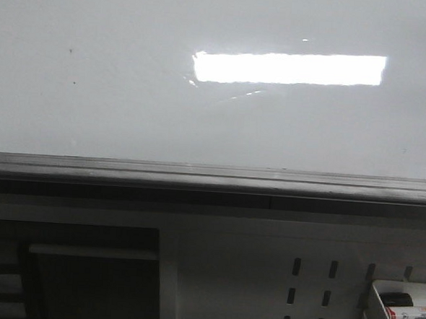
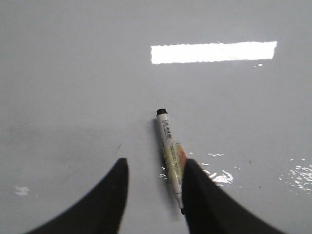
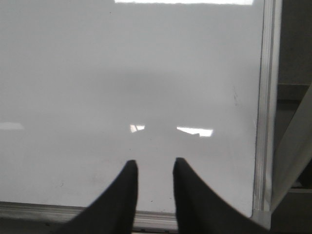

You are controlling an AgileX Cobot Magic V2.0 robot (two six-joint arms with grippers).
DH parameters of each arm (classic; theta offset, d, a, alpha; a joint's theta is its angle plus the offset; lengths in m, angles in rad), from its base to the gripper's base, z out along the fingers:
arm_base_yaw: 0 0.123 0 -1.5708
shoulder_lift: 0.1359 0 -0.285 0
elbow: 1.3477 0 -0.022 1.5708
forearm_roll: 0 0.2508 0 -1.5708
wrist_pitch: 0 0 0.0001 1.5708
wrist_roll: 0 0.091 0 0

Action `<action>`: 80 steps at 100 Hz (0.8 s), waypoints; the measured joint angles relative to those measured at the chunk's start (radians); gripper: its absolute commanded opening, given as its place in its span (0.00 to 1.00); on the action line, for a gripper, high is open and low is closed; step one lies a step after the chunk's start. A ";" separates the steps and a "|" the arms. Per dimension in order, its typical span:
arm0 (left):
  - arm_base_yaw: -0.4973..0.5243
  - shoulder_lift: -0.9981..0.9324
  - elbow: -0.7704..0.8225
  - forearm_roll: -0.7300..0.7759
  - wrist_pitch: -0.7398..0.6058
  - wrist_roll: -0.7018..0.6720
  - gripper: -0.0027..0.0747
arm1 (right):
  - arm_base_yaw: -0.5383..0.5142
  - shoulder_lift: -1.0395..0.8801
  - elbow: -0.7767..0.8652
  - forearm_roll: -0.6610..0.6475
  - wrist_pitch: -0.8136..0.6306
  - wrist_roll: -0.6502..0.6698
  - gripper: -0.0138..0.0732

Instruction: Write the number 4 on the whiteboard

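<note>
The whiteboard (image 1: 129, 111) is a glossy white board that fills the upper front view and reflects a bright rectangular light. No number 4 shows in any view. Neither gripper shows in the front view. In the left wrist view a white marker (image 2: 170, 146) with a black end and a yellow-orange label lies flat on the whiteboard (image 2: 73, 73). My left gripper (image 2: 156, 163) is open above it, and the marker lies beside one finger (image 2: 204, 200); I cannot tell if they touch. My right gripper (image 3: 155, 163) is open and empty over the whiteboard (image 3: 97, 73), near a corner.
The board's dark grey frame edge (image 1: 212, 177) runs across the front view. Below it is a dark grey perforated panel with slots (image 1: 263, 278). A white tray with markers (image 1: 378, 300) is at the bottom right. The frame (image 3: 265, 97) also borders the board in the right wrist view.
</note>
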 measured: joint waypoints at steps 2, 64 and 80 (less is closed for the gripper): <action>0.002 0.000 0.000 0.000 0.000 0.000 0.76 | 0.000 0.000 0.000 -0.002 0.000 0.000 0.63; 0.002 0.005 0.002 -0.115 -0.002 0.000 0.79 | 0.000 0.000 0.000 -0.012 -0.002 0.000 0.70; 0.002 0.080 0.012 -0.130 0.012 0.016 0.79 | 0.000 0.000 0.000 -0.012 -0.002 0.000 0.70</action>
